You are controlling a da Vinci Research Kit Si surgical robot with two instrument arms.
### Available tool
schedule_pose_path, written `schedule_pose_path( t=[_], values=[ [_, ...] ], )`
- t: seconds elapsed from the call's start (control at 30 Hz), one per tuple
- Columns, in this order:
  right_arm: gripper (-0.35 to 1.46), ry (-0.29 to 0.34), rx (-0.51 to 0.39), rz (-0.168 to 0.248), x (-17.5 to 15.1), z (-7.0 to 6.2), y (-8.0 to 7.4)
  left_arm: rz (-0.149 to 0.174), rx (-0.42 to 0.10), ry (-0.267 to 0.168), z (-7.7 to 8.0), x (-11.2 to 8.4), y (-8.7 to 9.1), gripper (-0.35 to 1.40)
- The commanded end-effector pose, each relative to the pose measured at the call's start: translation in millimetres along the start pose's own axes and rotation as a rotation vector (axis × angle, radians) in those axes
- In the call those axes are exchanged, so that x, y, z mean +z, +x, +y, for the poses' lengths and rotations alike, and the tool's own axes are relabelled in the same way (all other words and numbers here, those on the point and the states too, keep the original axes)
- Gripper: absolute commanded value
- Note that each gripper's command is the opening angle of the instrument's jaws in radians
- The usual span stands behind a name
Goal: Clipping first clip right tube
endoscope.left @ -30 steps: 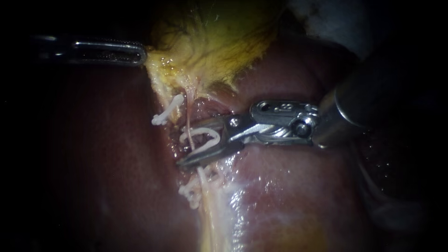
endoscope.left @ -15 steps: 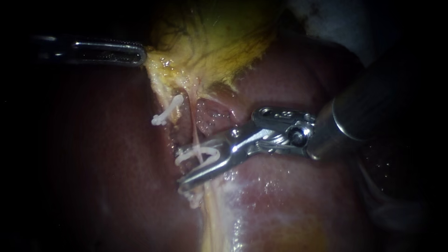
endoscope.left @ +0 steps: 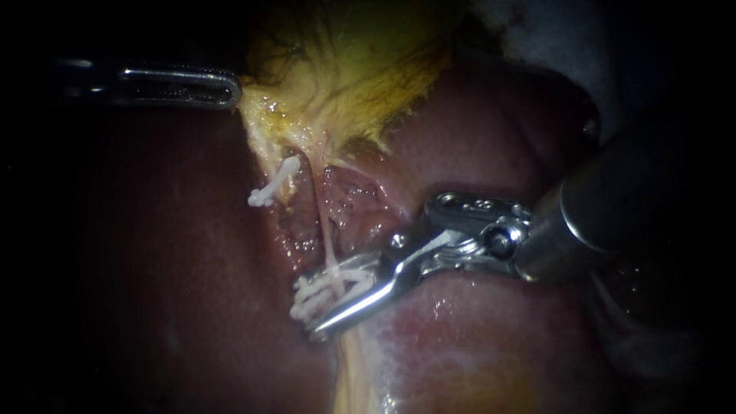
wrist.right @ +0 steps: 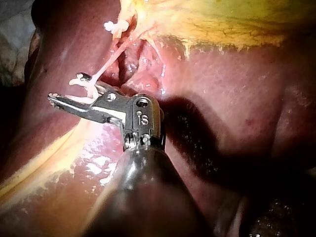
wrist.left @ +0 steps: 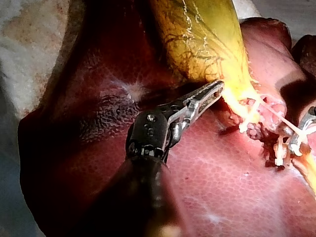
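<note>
My right pincer (endoscope.left: 308, 305) has slid down the tube (endoscope.left: 323, 222), gripping a clip (endoscope.left: 337, 282); sideways drag now could tear that thin tube.

Thin pale right tube (endoscope.left: 322, 222), taut, running down from the gallbladder (endoscope.left: 360, 69), white clip (endoscope.left: 326, 285) set across its lower stretch

Small stamped mark (wrist.right: 142, 117) on right instrument (wrist.right: 66, 88)

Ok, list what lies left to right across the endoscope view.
left instrument → upper clip → tube → right instrument's shaft. The held clip in the right jaws overlaps the tube, so it is left out.
</note>
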Motion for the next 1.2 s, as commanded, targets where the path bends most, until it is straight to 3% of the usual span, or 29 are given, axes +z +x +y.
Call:
schedule_pose_path(
  t=[0.03, 0.5, 0.57, 1.2],
  values=[
    [0.39, -0.001, -0.001, 0.000, 0.0, 0.1, -0.1, 0.000, 0.000, 0.000, 0.0, 0.0, 0.0, -0.35],
    [-0.12, -0.009, -0.001, 0.006, -0.2, 0.7, -0.1, -0.001, 0.000, -0.004, 0.0, 0.1, 0.0, -0.35],
    [-0.35, -0.016, -0.001, 0.012, -0.3, 0.8, -0.1, -0.001, 0.000, -0.004, 0.0, 0.1, 0.0, -0.35],
    [-0.35, -0.035, -0.004, -0.006, -0.3, 1.3, -0.5, -0.001, 0.000, -0.004, 0.0, 0.1, 0.0, -0.35]
  ],
)
